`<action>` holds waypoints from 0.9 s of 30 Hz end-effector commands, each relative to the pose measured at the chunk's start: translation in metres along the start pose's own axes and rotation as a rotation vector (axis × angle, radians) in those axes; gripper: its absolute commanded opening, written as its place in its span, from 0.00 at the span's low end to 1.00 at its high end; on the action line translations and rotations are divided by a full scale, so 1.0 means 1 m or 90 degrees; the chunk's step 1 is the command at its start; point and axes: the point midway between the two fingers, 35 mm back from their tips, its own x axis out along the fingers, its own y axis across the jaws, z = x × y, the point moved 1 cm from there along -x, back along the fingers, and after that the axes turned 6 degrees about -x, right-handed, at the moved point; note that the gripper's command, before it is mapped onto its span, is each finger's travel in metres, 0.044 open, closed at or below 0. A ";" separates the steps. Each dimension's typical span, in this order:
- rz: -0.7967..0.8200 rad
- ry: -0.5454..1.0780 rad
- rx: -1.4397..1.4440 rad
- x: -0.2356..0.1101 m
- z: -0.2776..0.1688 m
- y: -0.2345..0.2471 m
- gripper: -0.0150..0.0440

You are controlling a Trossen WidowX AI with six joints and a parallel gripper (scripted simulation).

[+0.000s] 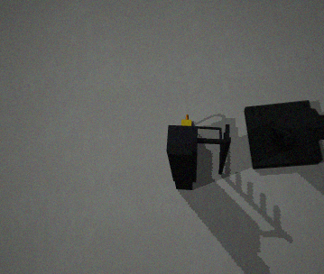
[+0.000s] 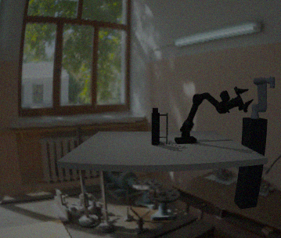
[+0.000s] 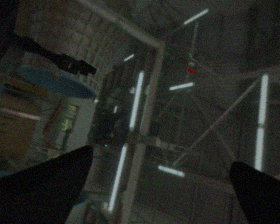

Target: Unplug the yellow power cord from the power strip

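On the table [image 1: 69,135]: yellow plug [image 1: 186,121] at the dark upright block's [image 1: 182,155] top edge.
Only a small yellow tip shows; cord indistinct. Gripper [image 2: 243,99] raised well clear, fingers spread, holding nothing.

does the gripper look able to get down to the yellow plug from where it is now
Probably yes. The gripper is open, empty and raised well off the table, and nothing stands between it and the yellow plug on the dark block.
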 end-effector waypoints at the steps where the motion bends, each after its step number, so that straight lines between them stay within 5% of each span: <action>1: 0.002 0.001 0.002 -0.001 -0.001 0.001 0.89; 9: 0.107 0.101 0.120 -0.047 -0.081 0.032 0.53; 27: 0.257 0.587 0.515 -0.292 -0.273 0.064 0.53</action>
